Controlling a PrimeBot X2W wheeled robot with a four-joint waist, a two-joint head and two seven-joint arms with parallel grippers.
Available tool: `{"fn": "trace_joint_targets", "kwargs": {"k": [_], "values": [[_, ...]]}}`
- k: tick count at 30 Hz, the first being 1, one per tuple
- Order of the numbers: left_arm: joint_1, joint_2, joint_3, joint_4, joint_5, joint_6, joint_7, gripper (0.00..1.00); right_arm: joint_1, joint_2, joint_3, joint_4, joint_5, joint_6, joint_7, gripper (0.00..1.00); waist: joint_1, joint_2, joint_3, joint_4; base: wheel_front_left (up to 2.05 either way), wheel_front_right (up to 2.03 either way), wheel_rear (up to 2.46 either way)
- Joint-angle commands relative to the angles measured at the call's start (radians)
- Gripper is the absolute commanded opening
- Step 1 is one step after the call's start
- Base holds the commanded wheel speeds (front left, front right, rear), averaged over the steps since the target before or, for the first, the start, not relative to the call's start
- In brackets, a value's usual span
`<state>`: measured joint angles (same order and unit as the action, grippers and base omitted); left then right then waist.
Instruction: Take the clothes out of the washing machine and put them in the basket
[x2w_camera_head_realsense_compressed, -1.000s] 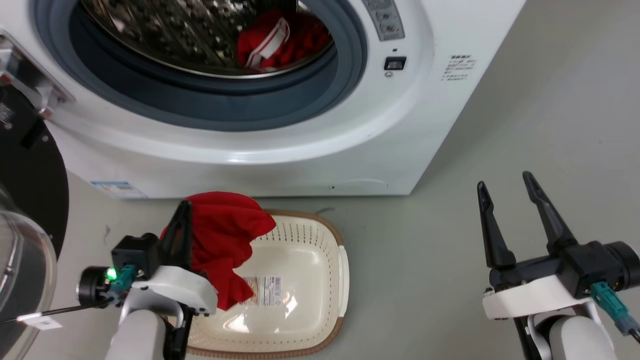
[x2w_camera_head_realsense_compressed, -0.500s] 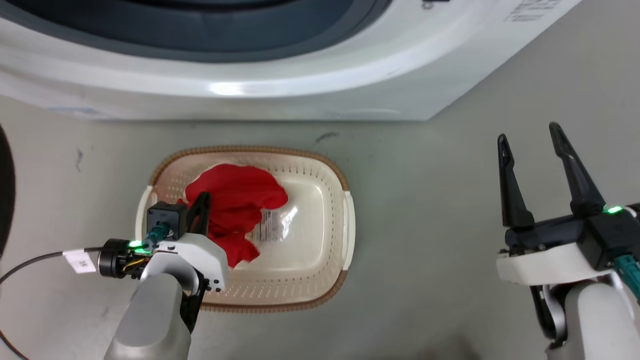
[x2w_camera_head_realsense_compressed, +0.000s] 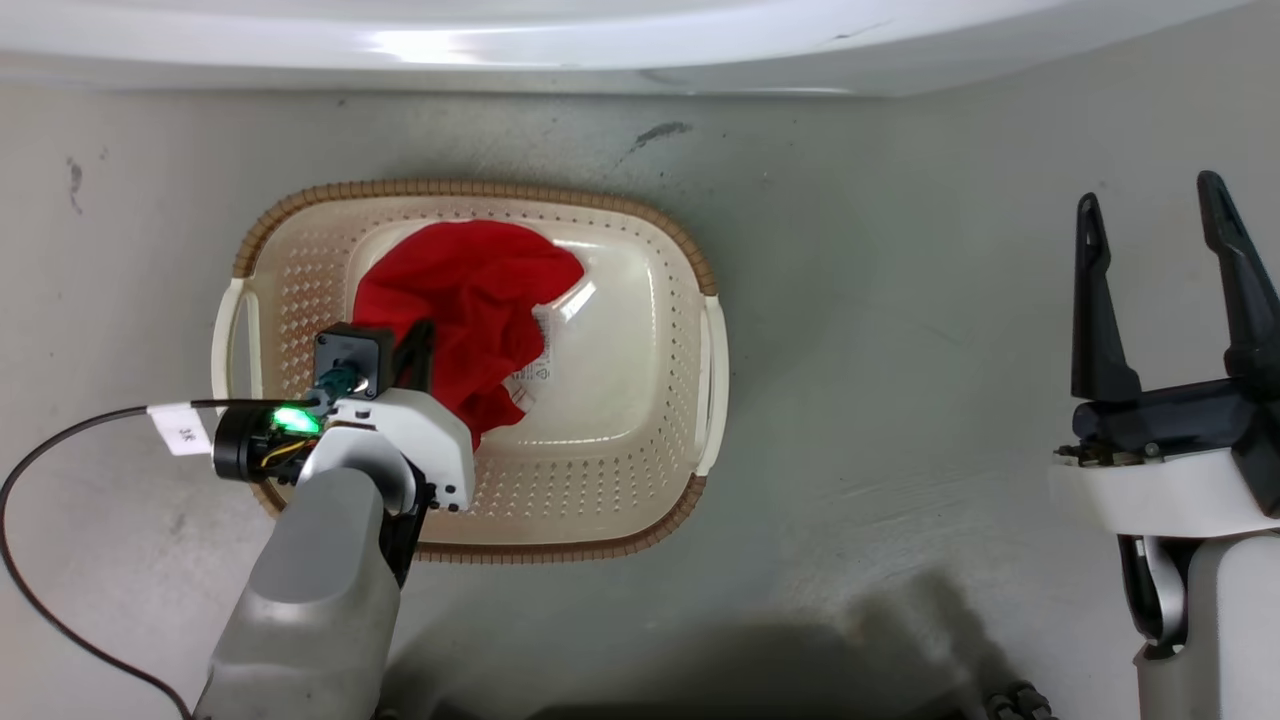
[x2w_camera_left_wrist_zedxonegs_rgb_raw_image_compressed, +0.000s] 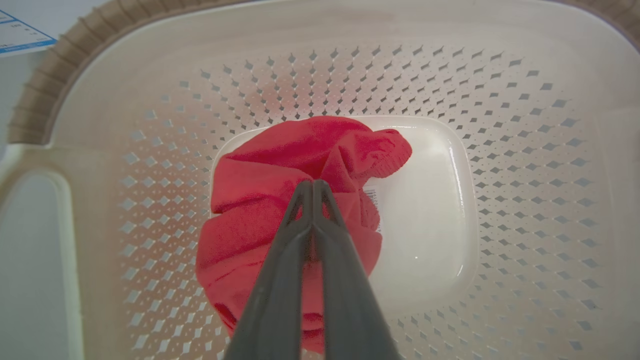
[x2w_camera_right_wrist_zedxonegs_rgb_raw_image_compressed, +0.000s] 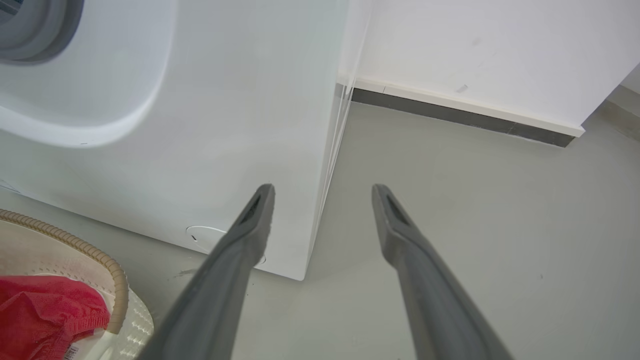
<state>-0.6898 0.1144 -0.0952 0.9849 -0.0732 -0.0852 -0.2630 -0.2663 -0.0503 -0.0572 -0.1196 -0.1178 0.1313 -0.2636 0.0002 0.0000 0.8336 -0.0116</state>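
Head view, left to right. A black cable (x2w_camera_head_realsense_compressed: 40, 455) hangs from the left pincer above the floor (x2w_camera_head_realsense_compressed: 880, 350) at 9 o'clock.

The left pincer (x2w_camera_left_wrist_zedxonegs_rgb_raw_image_compressed: 312, 186) reaches down into the basket (x2w_camera_head_realsense_compressed: 600, 480), in its 8 o'clock part. In the left wrist view its fingers are clenched together on a fold of the red garment (x2w_camera_head_realsense_compressed: 470, 290), so it is not let go yet.

The garment is plain red and bunched up inside the basket, toward the left half. It covers the floor panel from centre out to 10 o'clock and looks to be resting on it. A white label (x2w_camera_head_realsense_compressed: 535, 372) on the basket bottom peeks out at the garment's 4 o'clock edge. The right half of the basket is bare.

The basket sits on the floor just in front of the washing machine (x2w_camera_head_realsense_compressed: 600, 40), which runs along 12 o'clock. Only the washer's lower front edge is in frame, so I cannot tell what remains in the drum.

The right pincer (x2w_camera_head_realsense_compressed: 1150, 192) is at 3 o'clock, well apart from the basket. Its fingers are spread, it carries nothing and it hangs over bare floor.

Progress, as a judgement: one garment is delivered, apart from the release. The task says clothes, so expect at least one more trip to the washer.
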Motion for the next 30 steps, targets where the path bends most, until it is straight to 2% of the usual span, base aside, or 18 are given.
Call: {"fn": "trace_joint_targets", "kwargs": {"k": [1,5,6,7,8,18,30], "values": [[-0.026,-0.009,-0.008,0.011,0.005,-0.004,-0.003,0.00,-0.013,0.000,-0.008,-0.013,-0.011,-0.001,-0.002,1.00,-0.0002,0.0000,0.029,0.014,0.00,0.00,0.00],[-0.045,-0.018,-0.014,0.023,0.000,-0.009,-0.003,0.00,-0.008,0.000,-0.020,-0.022,-0.019,-0.001,-0.002,1.00,-0.0002,0.0000,0.039,0.027,0.00,0.00,0.00],[-0.046,-0.022,-0.010,0.024,-0.006,-0.010,-0.003,0.08,-0.007,0.000,-0.022,-0.020,-0.020,-0.001,-0.002,1.00,-0.0002,0.0000,0.036,0.030,0.00,0.00,0.00],[-0.045,-0.026,-0.006,0.022,-0.011,-0.010,-0.003,0.63,-0.005,0.000,-0.023,-0.015,-0.023,-0.001,-0.002,1.00,-0.0002,0.0000,0.031,0.034,0.00,0.00,0.00],[-0.042,-0.030,-0.004,0.018,-0.013,-0.010,-0.003,1.00,-0.004,0.000,-0.021,-0.011,-0.027,-0.001,-0.002,1.00,-0.0002,0.0000,0.024,0.036,0.00,0.00,0.00],[0.044,-0.022,0.011,-0.063,-0.003,-0.005,-0.003,1.00,-0.011,0.000,0.001,0.041,0.003,-0.001,-0.002,1.00,-0.0002,0.0000,-0.101,0.033,0.00,0.00,0.00],[0.229,-0.003,0.032,-0.319,-0.027,-0.038,-0.003,1.00,0.039,0.000,0.019,0.119,0.066,-0.001,-0.002,1.00,-0.0002,0.0000,-0.326,0.017,0.00,0.00,0.00]]}}
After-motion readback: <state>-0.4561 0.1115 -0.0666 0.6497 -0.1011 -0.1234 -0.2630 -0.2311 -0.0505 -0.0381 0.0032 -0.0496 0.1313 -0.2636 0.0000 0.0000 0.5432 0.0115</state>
